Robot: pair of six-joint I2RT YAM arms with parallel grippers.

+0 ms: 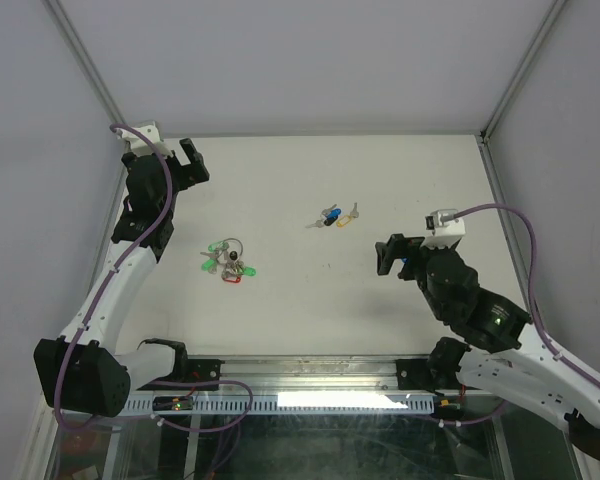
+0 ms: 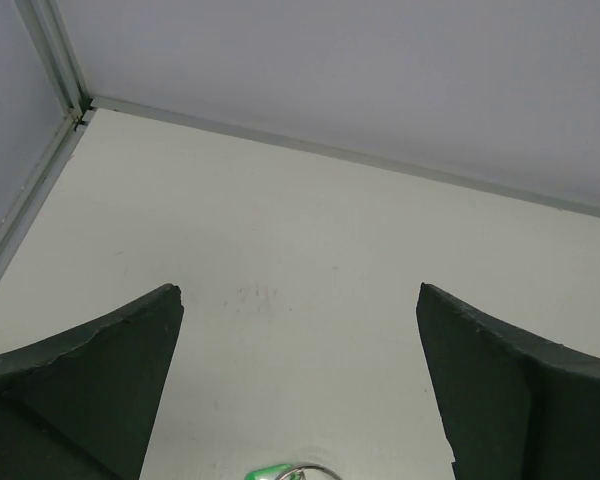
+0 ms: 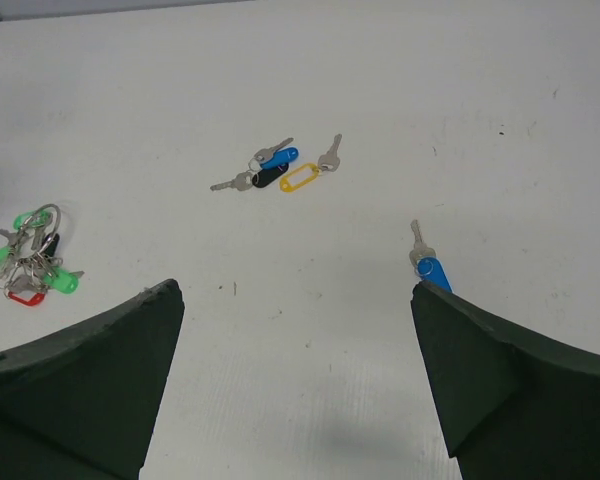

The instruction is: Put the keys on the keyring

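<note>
Left pincer (image 2: 300, 292) and right pincer (image 3: 298, 288) are held wide, nothing gripped. Flat-lying keys (image 3: 270, 175) may be pushed along the table (image 3: 400, 90), not lifted.

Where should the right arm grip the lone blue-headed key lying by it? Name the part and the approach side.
Take the blue-headed key by its plastic head, probably coming straight down from above. It lies flat on the table, its thin blade pointing away; the head is the wider part and nearest the open right gripper.
</note>
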